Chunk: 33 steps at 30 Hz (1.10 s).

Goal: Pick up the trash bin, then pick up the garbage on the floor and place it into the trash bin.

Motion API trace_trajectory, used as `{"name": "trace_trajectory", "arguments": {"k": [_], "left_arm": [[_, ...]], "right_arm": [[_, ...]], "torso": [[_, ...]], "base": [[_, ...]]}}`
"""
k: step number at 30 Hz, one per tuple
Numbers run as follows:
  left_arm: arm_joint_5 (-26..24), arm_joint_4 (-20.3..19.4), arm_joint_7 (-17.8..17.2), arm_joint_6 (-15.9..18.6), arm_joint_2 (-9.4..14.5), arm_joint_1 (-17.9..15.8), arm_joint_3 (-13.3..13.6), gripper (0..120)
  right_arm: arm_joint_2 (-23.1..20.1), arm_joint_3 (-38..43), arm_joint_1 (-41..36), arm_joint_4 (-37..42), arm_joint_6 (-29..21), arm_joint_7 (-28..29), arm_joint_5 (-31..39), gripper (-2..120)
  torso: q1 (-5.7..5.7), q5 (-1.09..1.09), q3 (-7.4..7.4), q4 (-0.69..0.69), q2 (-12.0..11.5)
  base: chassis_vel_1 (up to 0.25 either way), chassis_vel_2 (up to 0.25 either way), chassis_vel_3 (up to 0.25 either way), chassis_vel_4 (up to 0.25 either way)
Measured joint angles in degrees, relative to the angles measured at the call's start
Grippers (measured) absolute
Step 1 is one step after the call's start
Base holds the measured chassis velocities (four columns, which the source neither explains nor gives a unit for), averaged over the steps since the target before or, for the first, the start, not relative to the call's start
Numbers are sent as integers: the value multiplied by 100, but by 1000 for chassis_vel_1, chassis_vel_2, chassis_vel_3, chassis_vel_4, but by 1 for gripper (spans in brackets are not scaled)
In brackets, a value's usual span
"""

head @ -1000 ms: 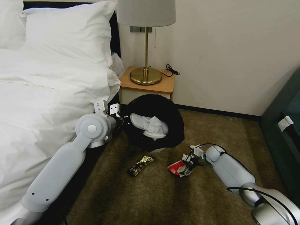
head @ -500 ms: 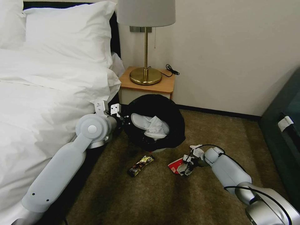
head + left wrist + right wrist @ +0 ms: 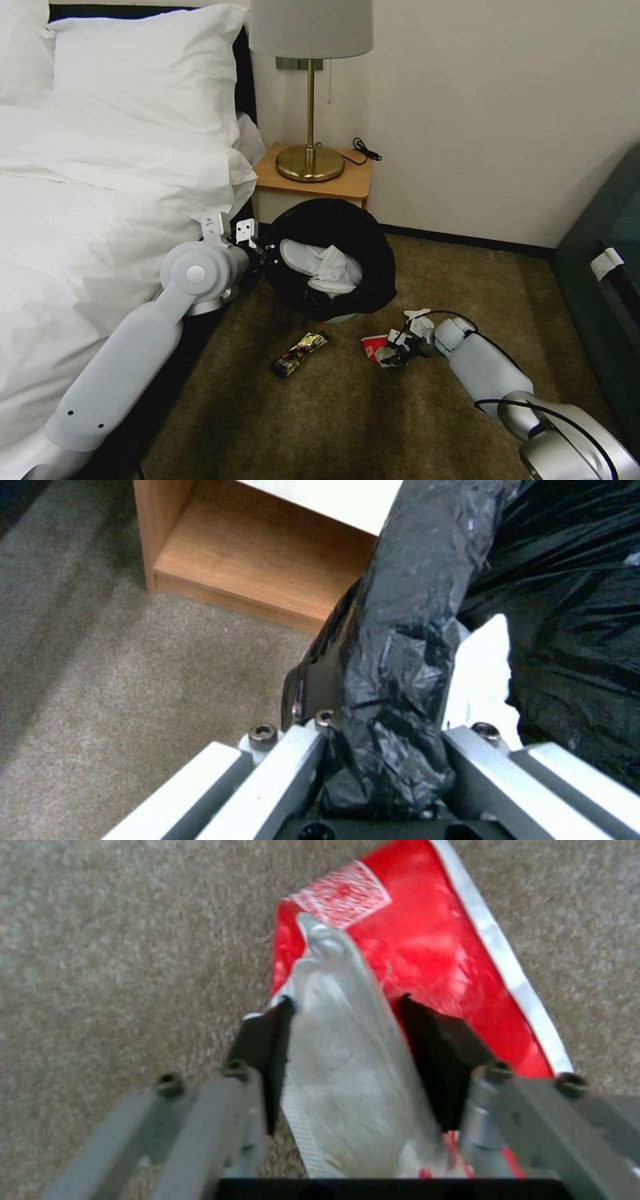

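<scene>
Comparing the head view w/ the two earlier shots: the right gripper (image 3: 395, 351) had crept a little toward the robot's left along the brown carpet floor (image 3: 427, 427), and the flat red foil wrapper w/ white edge (image 3: 373, 346) showed less red than before, part of it now covered by the jaws. The left gripper (image 3: 267, 257) hadn't shifted; it held the round trash bin lined w/ crinkly glossy black plastic (image 3: 331, 260) by its rim, tilted mouth-forward betw. the white bed (image 3: 87, 220) and the wooden nightstand (image 3: 313, 180). White flat slippers (image 3: 313, 263) and tissue were already inside. A gold-brown snack packet (image 3: 300, 353) lay untouched on the carpet, just in front of the bin.

Left wrist view: jaws were clenched on the bag-covered bin rim (image 3: 393, 690), bag bunched betw. the fingers (image 3: 293, 760).

Right wrist view: jaws were closing on a raised silvery fold of the wrapper (image 3: 347, 1080), black pads (image 3: 267, 1050) either side, red face flat on the carpet beyond.

Judgement: grasp not yet made, lift not yet begun; wrapper then snack packet were left to bin.
</scene>
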Motion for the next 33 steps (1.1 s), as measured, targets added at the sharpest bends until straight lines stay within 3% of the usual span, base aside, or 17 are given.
{"name": "trace_trajectory", "arguments": {"k": [10, 16, 18, 20, 24, 33], "left_arm": [[-30, -21, -39, 0, 29, 21, 29, 1], [-132, -177, -191, 0, 181, 227, 24, 1], [-132, -177, -191, 0, 181, 227, 24, 1], [-126, -224, -209, 0, 280, 379, -26, 1], [-107, -224, -211, 0, 301, 442, -35, 1], [-72, -106, -212, 0, 290, 467, -31, 1]], "right_arm": [[-373, 99, -347, 427, -135, 227, 585, 0], [-910, 439, -617, 1043, -312, 279, 1177, 0], [-910, 439, -617, 1043, -312, 279, 1177, 0], [-1252, 790, -830, 1646, -492, 365, 1570, 0], [-1408, 957, -914, 1972, -593, 492, 1882, 0], [-1748, 1437, -587, 3126, -762, 885, 3495, 0]], "torso": [[2, 2, 2, 1, -2], [2, 1, 3, -1, -3], [2, 1, 3, -1, -3], [2, 0, 2, -1, -2], [2, -1, 1, -1, -2], [2, -2, 1, 0, -2]], "base": [[0, 0, 0, 0], [0, 0, 0, 0], [0, 0, 0, 0], [0, 0, 0, 0], [0, 0, 0, 0], [0, 0, 0, 0]]}}
